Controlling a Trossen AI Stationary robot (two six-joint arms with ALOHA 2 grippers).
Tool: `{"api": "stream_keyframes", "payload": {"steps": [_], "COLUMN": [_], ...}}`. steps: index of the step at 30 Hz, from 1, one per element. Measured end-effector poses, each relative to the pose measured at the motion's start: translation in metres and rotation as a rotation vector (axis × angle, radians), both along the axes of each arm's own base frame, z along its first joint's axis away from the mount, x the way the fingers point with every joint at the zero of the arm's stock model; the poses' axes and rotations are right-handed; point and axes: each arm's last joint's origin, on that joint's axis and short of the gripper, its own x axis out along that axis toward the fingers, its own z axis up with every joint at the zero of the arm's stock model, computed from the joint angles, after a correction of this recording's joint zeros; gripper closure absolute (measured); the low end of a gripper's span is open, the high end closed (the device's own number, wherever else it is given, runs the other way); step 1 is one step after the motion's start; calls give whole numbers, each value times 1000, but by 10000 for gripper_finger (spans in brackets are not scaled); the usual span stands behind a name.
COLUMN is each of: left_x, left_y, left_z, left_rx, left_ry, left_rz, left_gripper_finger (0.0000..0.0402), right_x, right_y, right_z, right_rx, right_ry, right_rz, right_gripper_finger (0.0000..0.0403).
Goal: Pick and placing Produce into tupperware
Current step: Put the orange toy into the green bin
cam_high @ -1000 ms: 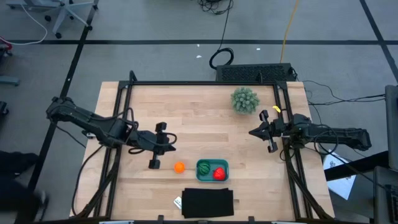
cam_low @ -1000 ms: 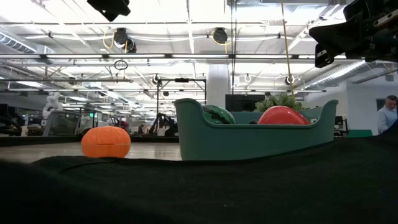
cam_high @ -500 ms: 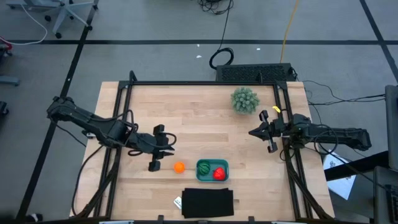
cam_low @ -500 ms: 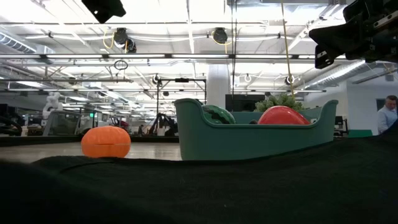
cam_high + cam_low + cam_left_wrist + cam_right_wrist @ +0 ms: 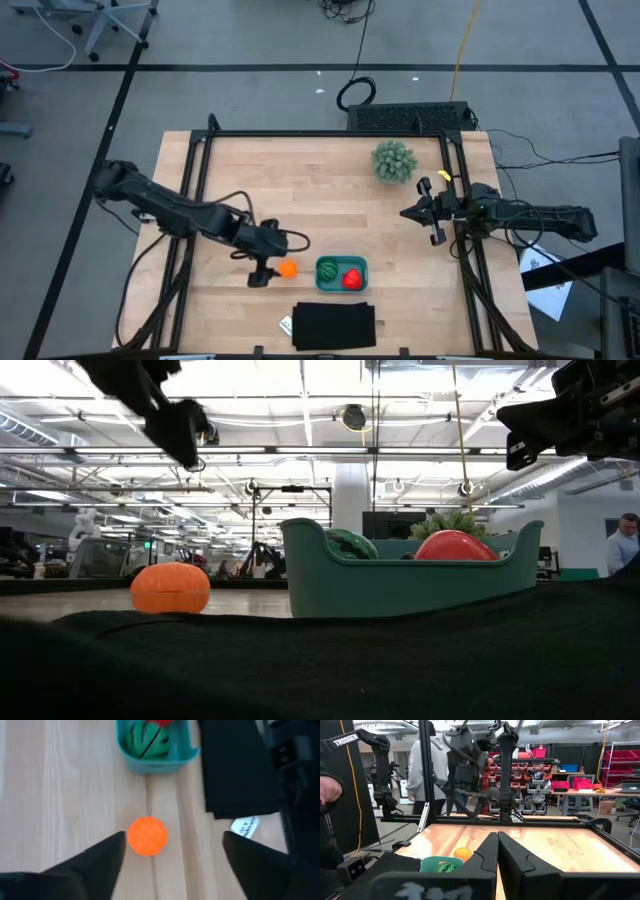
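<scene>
Left gripper (image 5: 170, 857) spread wide, straddling orange ball (image 5: 147, 836) at lower centre of high view, poised to grab. Tupperware (image 5: 341, 273) just right already holds green and red produce. Right gripper (image 5: 408, 214) clenched, idle mid-right.

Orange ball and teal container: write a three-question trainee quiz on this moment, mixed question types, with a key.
1. True or false: the orange ball already lies inside the teal container.
2. Multiple choice: which produce sits in the container? A) the red item and the green striped item; B) the orange ball only; C) nothing.
3. Fill in: the left end effector hangs over the ball with its fingers ____, while the right end effector waits near the table's right edge.

Key: 1 false, it rests on the table beside the container; 2 A; 3 open.
</scene>
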Motion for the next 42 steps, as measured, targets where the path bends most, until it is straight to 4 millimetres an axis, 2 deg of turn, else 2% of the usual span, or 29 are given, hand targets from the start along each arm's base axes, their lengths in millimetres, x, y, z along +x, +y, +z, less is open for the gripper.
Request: {"api": "stream_keyframes", "payload": {"steps": [2,4,10,17,28,42], "left_x": [5,9,17,23,35,39], "left_y": [0,1,3,3,1,1], "left_z": [-8,-15,-31,-44,-69,-76], "left_rx": [3,9,2,-14,33,68], "left_ry": [30,54,113,160,194,191], "left_rz": [10,13,18,7,2,13], "left_gripper_finger": [23,8,25,4,2,2], "right_x": [0,0,0,0,0,0], "right_y": [0,0,0,0,0,0], "right_z": [0,0,0,0,0,0], "right_rx": [0,0,7,7,4,4], "right_ry": [0,0,1,1,1,1], "right_rz": [0,0,1,1,0,0], "right_gripper_finger": [403,403,403,403,403,403]}}
